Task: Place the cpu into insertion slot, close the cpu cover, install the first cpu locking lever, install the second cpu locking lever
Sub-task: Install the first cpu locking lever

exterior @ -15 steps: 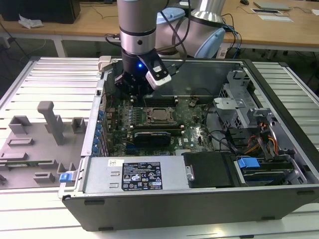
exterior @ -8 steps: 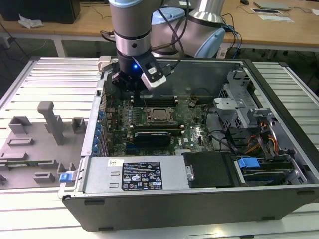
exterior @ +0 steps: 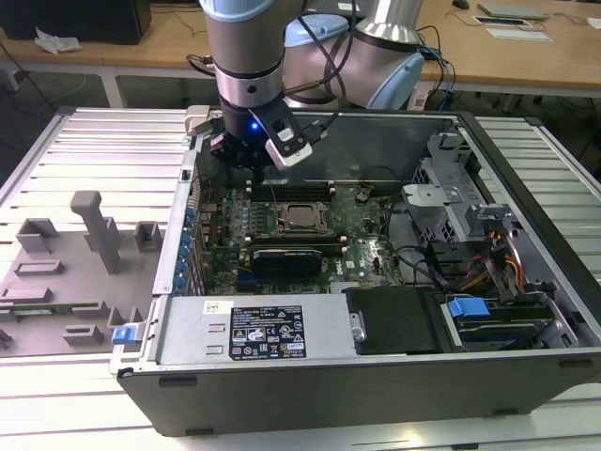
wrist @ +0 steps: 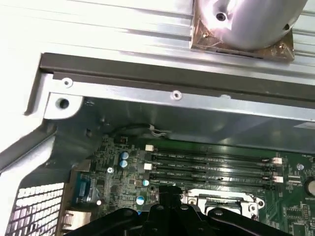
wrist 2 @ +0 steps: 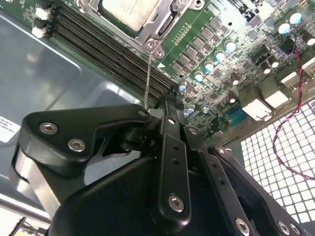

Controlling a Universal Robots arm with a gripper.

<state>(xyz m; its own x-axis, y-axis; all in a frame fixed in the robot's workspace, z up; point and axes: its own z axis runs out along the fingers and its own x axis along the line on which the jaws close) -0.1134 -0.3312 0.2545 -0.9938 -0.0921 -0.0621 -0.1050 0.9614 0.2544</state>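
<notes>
The cpu [exterior: 302, 216] lies in the insertion slot in the middle of the motherboard, its silvery face [wrist 2: 125, 9] showing through the window of the cpu cover [wrist 2: 156, 25], which lies flat over it. A thin metal locking lever [wrist 2: 148, 73] rises from the socket corner up to my fingertips. My gripper [wrist 2: 167, 104] is shut, its black fingers pressed together right beside the lever's upper end. In the exterior view the gripper [exterior: 246, 167] hangs inside the case, towards that view's left of the socket. The first wrist view has the gripper [wrist: 167, 189] at the socket's edge [wrist: 216, 202].
Long black memory slots [wrist 2: 108, 54] run beside the socket. A black expansion card [exterior: 286, 256] sits in front of it, the power supply [exterior: 263, 329] at the case front, a drive cage [exterior: 451, 202] to the exterior view's right. A grey fixture tray [exterior: 75, 272] lies outside the case.
</notes>
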